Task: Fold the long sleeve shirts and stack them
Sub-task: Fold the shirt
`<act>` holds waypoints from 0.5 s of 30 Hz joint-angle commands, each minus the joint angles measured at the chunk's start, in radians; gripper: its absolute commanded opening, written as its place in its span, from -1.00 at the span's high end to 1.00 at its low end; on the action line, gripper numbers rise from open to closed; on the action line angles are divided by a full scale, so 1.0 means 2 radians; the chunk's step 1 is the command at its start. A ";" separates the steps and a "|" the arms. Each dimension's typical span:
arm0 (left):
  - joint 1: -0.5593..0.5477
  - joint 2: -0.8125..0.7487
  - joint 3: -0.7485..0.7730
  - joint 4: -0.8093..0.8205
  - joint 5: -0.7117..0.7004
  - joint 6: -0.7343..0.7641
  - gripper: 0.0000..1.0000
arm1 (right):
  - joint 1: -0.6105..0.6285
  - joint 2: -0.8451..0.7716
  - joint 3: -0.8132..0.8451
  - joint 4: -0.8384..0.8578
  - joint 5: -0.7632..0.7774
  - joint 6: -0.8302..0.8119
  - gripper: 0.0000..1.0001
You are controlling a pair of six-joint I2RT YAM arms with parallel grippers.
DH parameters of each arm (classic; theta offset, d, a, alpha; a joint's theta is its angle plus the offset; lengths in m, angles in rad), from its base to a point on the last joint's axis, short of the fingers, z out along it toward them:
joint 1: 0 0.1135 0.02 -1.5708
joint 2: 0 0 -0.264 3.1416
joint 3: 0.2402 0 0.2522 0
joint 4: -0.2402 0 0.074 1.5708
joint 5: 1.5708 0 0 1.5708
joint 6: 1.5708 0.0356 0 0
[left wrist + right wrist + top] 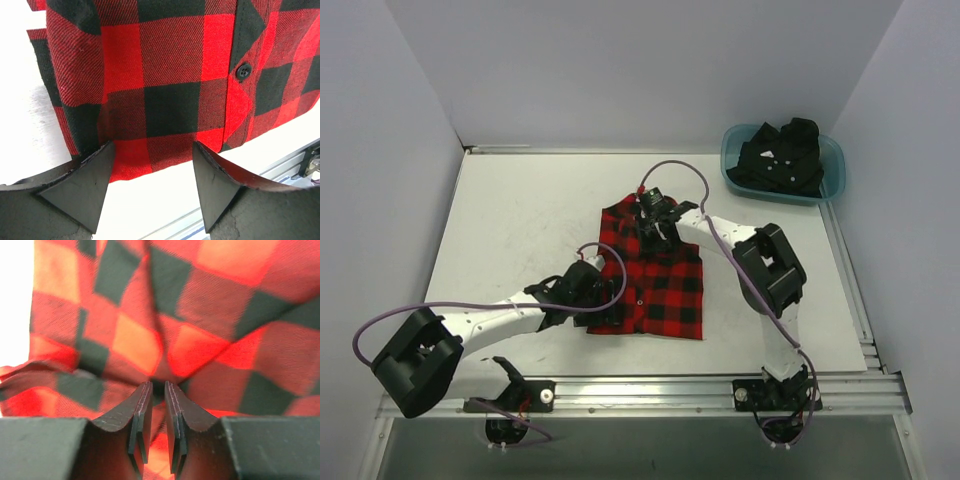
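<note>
A red-and-black check long sleeve shirt (665, 285) lies partly folded on the white table. My left gripper (595, 298) sits at its lower left corner. In the left wrist view that gripper (153, 150) is open, its fingers straddling the shirt's hem (170, 75) with bare table just below it. My right gripper (655, 222) is down on the shirt's upper part. Its jaws (158, 387) are nearly together, with a puckered fold of the check cloth (200, 315) pinched between them. A black long sleeve shirt (780, 158) lies bunched in the teal tub.
The teal tub (832, 178) stands at the back right corner of the table. An aluminium rail (650, 385) runs along the near edge, also visible as the rail (280, 170) just below the hem. White walls enclose the table on three sides.
</note>
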 commanded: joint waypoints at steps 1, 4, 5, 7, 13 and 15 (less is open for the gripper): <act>0.001 0.021 -0.027 -0.026 0.016 -0.010 -0.49 | -0.002 -0.043 0.011 -0.023 0.093 -0.043 0.63; 0.002 0.014 -0.023 -0.027 0.016 -0.008 -0.51 | -0.001 -0.069 0.007 -0.022 0.134 -0.056 0.60; 0.002 0.007 -0.015 -0.028 0.016 -0.006 -0.53 | -0.001 -0.083 0.001 -0.022 0.154 -0.055 0.59; 0.002 -0.009 -0.002 -0.033 0.013 -0.003 -0.59 | -0.003 -0.101 -0.011 -0.023 0.157 -0.044 0.54; 0.014 -0.055 0.078 -0.052 -0.023 0.005 -0.65 | -0.062 -0.197 -0.113 -0.005 0.017 0.035 -0.04; 0.025 -0.058 0.095 -0.044 -0.033 0.005 -0.55 | -0.100 -0.227 -0.163 0.008 -0.035 0.065 -0.07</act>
